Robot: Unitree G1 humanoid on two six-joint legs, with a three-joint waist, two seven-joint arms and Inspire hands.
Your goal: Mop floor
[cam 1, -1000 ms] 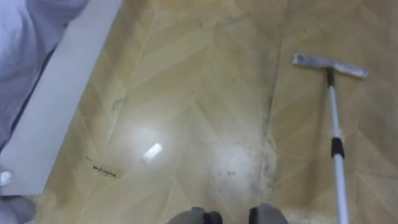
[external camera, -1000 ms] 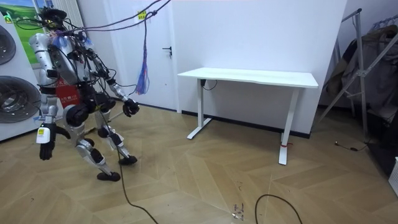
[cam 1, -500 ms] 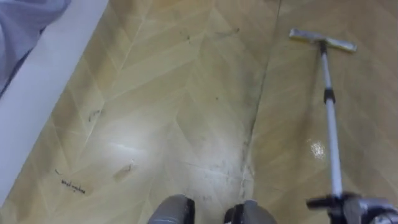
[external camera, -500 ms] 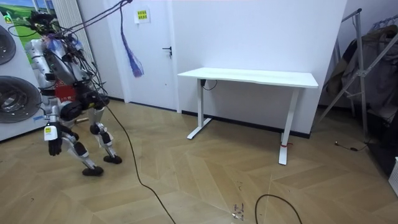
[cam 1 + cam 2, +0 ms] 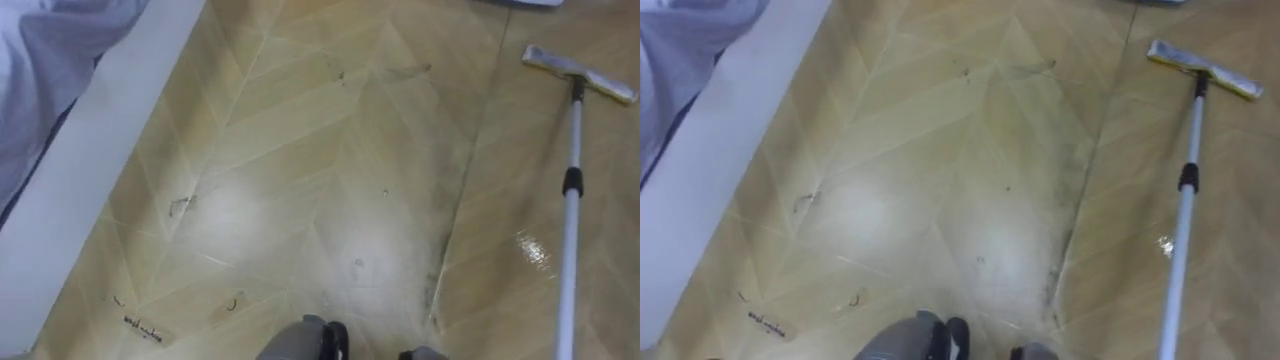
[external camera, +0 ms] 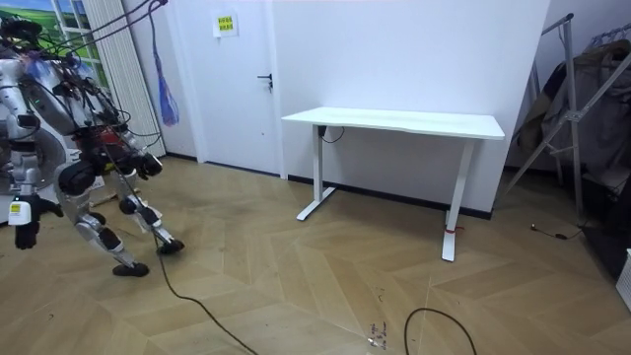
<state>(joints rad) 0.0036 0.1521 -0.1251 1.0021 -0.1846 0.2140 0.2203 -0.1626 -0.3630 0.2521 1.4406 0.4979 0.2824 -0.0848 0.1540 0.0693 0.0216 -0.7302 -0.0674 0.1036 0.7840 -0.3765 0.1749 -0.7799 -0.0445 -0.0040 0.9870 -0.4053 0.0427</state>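
A flat mop lies with its pale head (image 5: 578, 73) on the wooden floor, ahead of me and to my right. Its white pole (image 5: 568, 240), with a black collar partway down, rises toward me and leaves the picture at the bottom right, on my right-hand side. The right eye view has the head (image 5: 1203, 68) and the pole (image 5: 1180, 230) too. In the room view I stand near the room view's left, leaning forward with my feet behind. One hand (image 6: 22, 233) hangs by my hip. The other hand (image 6: 148, 165) is out toward my back at waist height.
A white board (image 5: 110, 150) runs along the floor on my left, with blue-grey cloth (image 5: 45, 60) behind it. Dark scuffs (image 5: 440, 260) streak the floor between me and the mop. A white desk (image 6: 394, 123) and a folding rack (image 6: 572, 108) stand further right.
I have stepped forward toward the room view's left, away from the desk. Half a second ago my right hand showed gripping the pole at the bottom right; the view has since shifted off it.
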